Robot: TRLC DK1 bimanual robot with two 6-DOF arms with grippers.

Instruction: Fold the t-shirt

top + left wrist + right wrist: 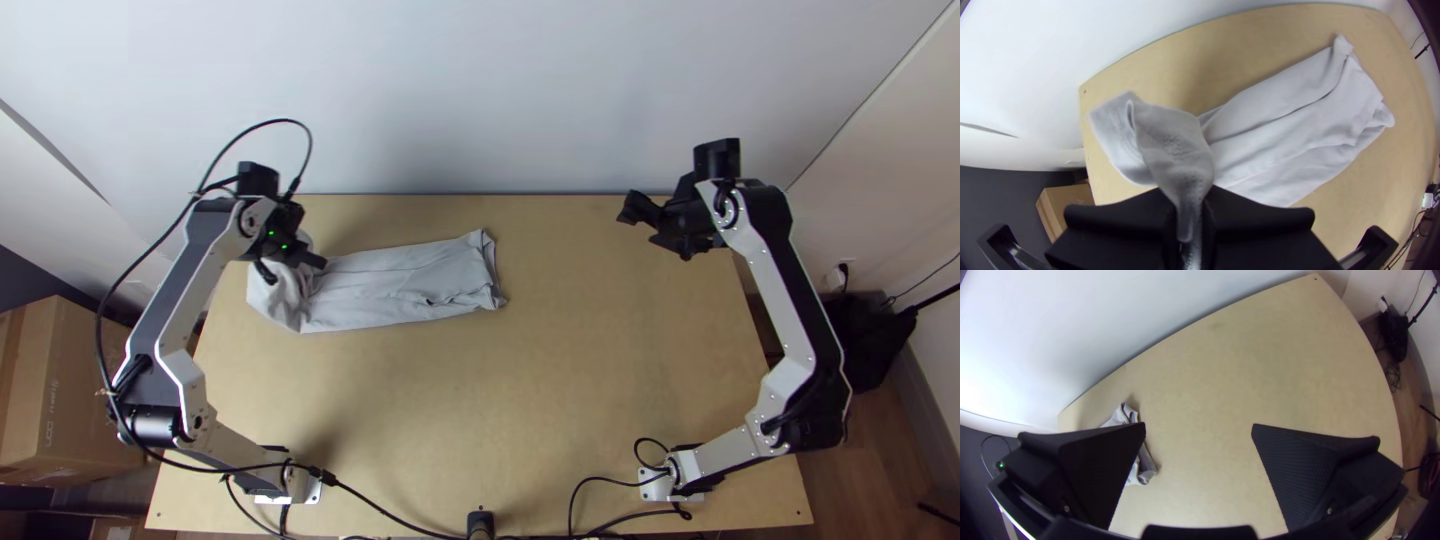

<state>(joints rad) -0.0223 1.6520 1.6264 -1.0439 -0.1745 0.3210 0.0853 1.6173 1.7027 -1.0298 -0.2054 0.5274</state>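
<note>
The light grey t-shirt [400, 283] lies as a long folded strip on the left half of the table, its left end bunched and lifted under my left gripper [305, 258]. In the left wrist view, my left gripper [1190, 220] is shut on a gathered part of the t-shirt [1280, 120], the raised cloth hanging between its fingers. My right gripper [645, 228] stands over the table's back right, away from the cloth. In the right wrist view, my right gripper [1199, 430] is open with nothing between its fingers, and the t-shirt's far end [1141, 467] shows partly behind one finger.
The wooden table [560, 400] has bare surface in its middle and right. A pale wall [500, 100] rises along the back edge. Black cables [400, 520] run along the near edge, and a cardboard box [70, 390] stands beyond the left side.
</note>
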